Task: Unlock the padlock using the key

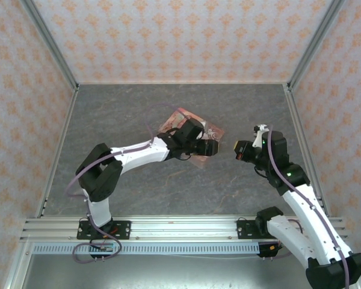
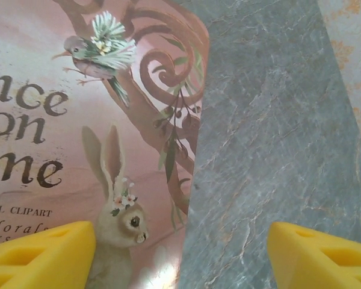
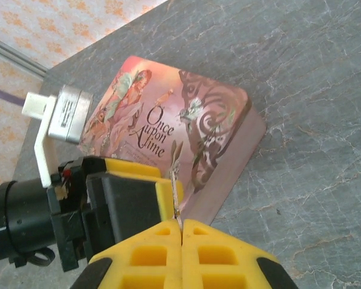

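Step in hand, as I read it: key carried toward the lock, insertion not yet done. The right gripper point(image 3: 181, 232), bottom centre of the right wrist view, is clenched. Its yellow fingertips press together with the key point(image 3: 177, 189) pinched in the seam, a thin brownish sliver sticking straight up. In the top view the right gripper point(image 1: 237, 149) sits right of centre, pointing left at the left gripper point(image 1: 209, 146) — near each other but apart.

The left gripper point(image 2: 180, 256) is released wide. Its yellow fingertips point(image 2: 42, 253) sit at the bottom corners of the left wrist view with nothing between them. Below it are the pink storybook-print tin point(image 2: 78, 120) (bird, rabbit, part of the lettering) on the left and the bare grey marbled table point(image 2: 277, 120) on the right. It hovers over the tin's edge and touches nothing that I can see.

Padlock: I cannot tell where it lies. It may be hidden under or behind the left gripper near the tin, but that's a guess.

Next move calls for getting the padlock steadied by the left fingers with the keyhole turned toward the key, then a very fine line-up of the tip — a key this thin could twist in the pinch.
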`<state>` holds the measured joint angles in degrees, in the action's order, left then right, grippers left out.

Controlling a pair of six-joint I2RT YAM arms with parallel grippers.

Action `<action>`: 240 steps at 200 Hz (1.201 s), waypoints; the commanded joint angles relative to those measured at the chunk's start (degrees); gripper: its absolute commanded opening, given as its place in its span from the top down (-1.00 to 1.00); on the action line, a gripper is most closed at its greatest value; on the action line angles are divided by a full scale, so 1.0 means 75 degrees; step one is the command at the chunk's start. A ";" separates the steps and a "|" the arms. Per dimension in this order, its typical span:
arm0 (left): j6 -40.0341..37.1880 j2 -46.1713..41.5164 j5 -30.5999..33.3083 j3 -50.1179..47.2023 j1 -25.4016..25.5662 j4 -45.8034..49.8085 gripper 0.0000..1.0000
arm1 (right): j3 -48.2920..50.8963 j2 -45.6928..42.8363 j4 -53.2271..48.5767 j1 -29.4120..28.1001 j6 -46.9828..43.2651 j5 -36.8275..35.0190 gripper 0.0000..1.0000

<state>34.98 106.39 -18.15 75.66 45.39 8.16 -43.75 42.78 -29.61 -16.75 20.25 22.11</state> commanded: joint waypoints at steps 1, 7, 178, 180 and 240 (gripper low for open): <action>0.0188 0.0733 -0.0247 0.0543 0.0000 0.0224 -0.52 | 0.0044 -0.0103 0.0014 0.0031 -0.0145 -0.0057 1.00; 0.0156 0.0822 -0.0260 0.0700 0.0005 0.0266 -0.52 | 0.0033 -0.0103 -0.0033 0.0039 -0.0172 -0.0066 1.00; -0.1367 -0.3720 0.0516 -0.2326 -0.1266 -0.0267 -0.64 | 0.1429 0.1002 0.3824 0.0011 0.1524 0.2103 1.00; -0.1367 -0.3785 0.0506 -0.2423 -0.1284 -0.0327 -0.64 | 0.1436 0.1058 0.3905 0.0011 0.1555 0.2129 1.00; -0.0869 -0.4371 -0.0168 -0.4767 -0.1812 -0.2309 -0.69 | 0.0959 0.3007 0.5229 -0.0391 0.1689 0.2548 1.00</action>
<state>27.16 74.37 -17.15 43.90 32.40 0.47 -33.89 61.08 1.21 -18.72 31.53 38.46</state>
